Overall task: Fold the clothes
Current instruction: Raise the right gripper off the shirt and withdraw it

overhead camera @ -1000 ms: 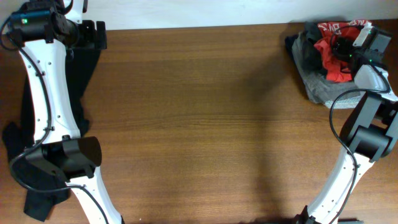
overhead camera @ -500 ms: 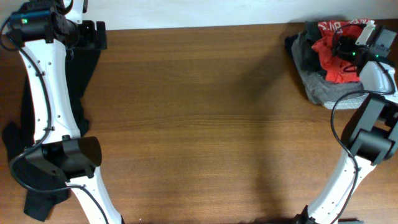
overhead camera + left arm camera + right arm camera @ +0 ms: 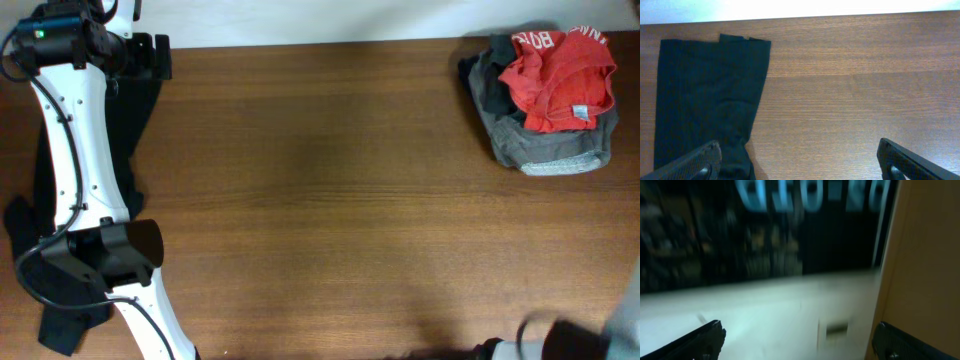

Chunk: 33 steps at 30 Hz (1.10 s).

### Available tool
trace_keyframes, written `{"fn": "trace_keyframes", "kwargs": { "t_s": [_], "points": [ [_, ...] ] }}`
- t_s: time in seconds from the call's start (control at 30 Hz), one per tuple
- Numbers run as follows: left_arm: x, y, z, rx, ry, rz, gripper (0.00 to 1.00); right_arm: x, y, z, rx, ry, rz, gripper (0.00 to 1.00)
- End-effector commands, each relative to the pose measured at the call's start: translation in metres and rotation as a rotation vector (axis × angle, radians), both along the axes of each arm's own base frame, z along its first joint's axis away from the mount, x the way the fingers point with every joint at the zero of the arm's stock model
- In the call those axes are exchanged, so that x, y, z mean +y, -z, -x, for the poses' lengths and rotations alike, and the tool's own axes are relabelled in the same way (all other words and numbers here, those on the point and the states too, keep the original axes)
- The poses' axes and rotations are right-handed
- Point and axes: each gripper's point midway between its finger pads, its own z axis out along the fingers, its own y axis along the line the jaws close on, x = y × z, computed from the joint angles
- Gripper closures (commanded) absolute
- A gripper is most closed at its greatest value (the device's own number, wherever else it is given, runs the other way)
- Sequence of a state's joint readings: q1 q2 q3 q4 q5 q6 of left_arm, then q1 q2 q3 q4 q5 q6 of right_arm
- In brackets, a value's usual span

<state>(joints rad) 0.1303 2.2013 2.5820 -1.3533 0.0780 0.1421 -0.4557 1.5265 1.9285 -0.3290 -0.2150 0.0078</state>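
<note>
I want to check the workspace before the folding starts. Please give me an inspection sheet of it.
Surface: brown wooden table, middle bare.
Job's things: red T-shirt crumpled on grey garment, far right; black garment along the left side, partly under the left arm.
Clutter: nothing seen.
Grippers: left gripper open, empty, above the table; right gripper open, empty, view blurred.
Cables: black cable loops on the left arm.
Surroundings: white strip beyond the far edge.

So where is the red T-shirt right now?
In the overhead view, the red T-shirt lies crumpled on top of the grey garment, in the far right corner of the table.
</note>
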Motion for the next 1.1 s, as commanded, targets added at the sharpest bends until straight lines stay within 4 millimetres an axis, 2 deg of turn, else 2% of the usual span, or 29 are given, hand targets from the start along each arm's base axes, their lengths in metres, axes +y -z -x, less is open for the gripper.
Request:
{"fn": "trace_keyframes", "kwargs": {
  "t_s": [0.0,0.17,0.33,0.57,0.63,0.7,0.8,0.93,1.07],
  "points": [
    [-0.001,0.008,-0.002,0.018,0.013,0.006,0.01,0.018,-0.023,0.026,-0.047,-0.024,0.016,0.01],
    [-0.001,0.008,-0.002,0.018,0.013,0.006,0.01,0.037,-0.057,0.063,-0.126,-0.024,0.055,0.01],
    [-0.001,0.008,-0.002,0.018,0.013,0.006,0.01,0.04,-0.062,0.071,-0.14,-0.023,0.062,0.01],
    [-0.001,0.008,-0.002,0.018,0.013,0.006,0.01,0.035,-0.026,0.064,-0.008,-0.014,-0.004,0.01],
    [-0.001,0.008,-0.002,0.018,0.013,0.006,0.01,0.033,-0.005,0.058,0.065,-0.016,-0.041,0.01],
    [-0.001,0.008,-0.002,0.018,0.013,0.006,0.01,0.035,0.025,0.056,0.173,-0.022,-0.093,0.01],
    [-0.001,0.008,-0.002,0.018,0.013,0.006,0.01,0.05,0.052,0.064,0.283,-0.038,-0.138,0.01],
    [-0.001,0.008,-0.002,0.018,0.013,0.006,0.01,0.076,0.064,0.068,0.314,-0.052,-0.107,0.01],
    [-0.001,0.008,-0.002,0.018,0.013,0.006,0.01,0.111,0.077,0.068,0.31,-0.133,0.022,0.01]
  ]
}}
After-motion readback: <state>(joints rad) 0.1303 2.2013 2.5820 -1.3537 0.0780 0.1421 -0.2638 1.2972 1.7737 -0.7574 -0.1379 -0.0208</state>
